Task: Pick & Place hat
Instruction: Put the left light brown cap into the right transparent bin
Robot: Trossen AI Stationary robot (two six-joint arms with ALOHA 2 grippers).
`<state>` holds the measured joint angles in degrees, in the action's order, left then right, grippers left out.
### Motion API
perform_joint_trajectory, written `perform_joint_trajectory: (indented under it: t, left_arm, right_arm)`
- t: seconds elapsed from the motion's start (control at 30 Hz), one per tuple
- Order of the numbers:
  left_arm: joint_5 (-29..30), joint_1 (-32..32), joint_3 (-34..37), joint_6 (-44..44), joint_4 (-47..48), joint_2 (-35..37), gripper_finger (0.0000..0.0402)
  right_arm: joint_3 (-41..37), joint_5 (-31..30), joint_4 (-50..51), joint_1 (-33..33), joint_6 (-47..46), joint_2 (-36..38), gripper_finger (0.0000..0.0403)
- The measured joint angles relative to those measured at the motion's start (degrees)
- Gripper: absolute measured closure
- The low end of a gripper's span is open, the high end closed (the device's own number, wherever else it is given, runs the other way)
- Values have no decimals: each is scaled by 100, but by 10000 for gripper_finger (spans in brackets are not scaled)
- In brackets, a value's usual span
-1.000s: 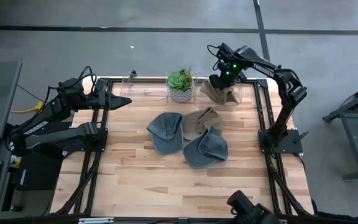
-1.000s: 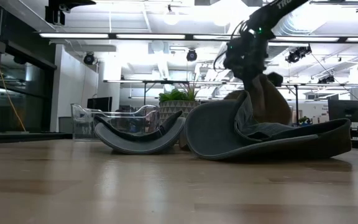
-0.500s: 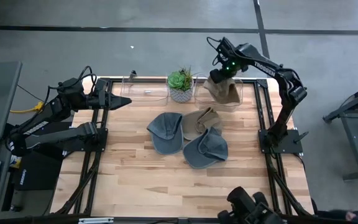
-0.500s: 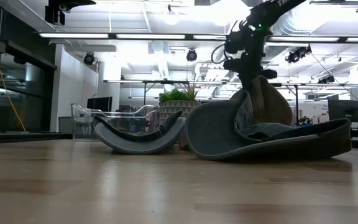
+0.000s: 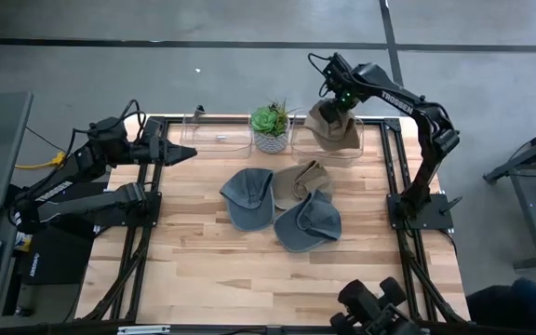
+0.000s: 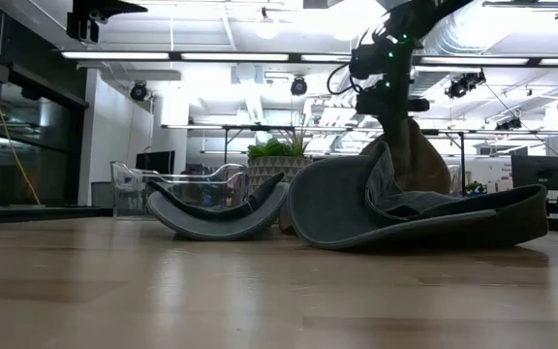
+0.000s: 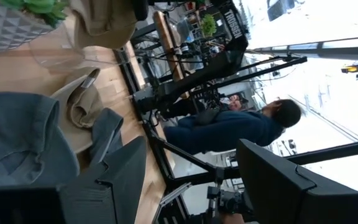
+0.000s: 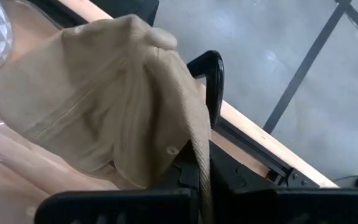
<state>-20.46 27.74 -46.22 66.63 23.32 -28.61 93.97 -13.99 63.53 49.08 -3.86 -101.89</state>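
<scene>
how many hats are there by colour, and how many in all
blue-grey hats: 2, one at the left of the pile and one at its front right
tan hats: 2, one in the pile on the table and one held up by the right gripper over the clear bin
total: 4 hats

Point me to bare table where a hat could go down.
Free: the light wooden table in front of the three caps; also its left side below the clear plastic bin. Crowded: the centre, with two grey-blue caps and a tan cap.
</scene>
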Motion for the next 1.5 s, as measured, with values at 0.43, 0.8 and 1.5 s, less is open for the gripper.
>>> perform_joint_trajectory:
  t: [0.43, 0.8, 1.5]
  left_arm:
    - [23, 1, 0, -20, 27, -1, 170]
    - [20, 1, 0, -16, 26, -1, 170]
    - [12, -1, 0, -9, 39, 0, 170]
  right_arm:
    - [-4, 782, -195, 2, -22, 0, 398]
    - [-6, 829, -177, 0, -216, 0, 295]
    - [633, 797, 876, 0, -190, 0, 226]
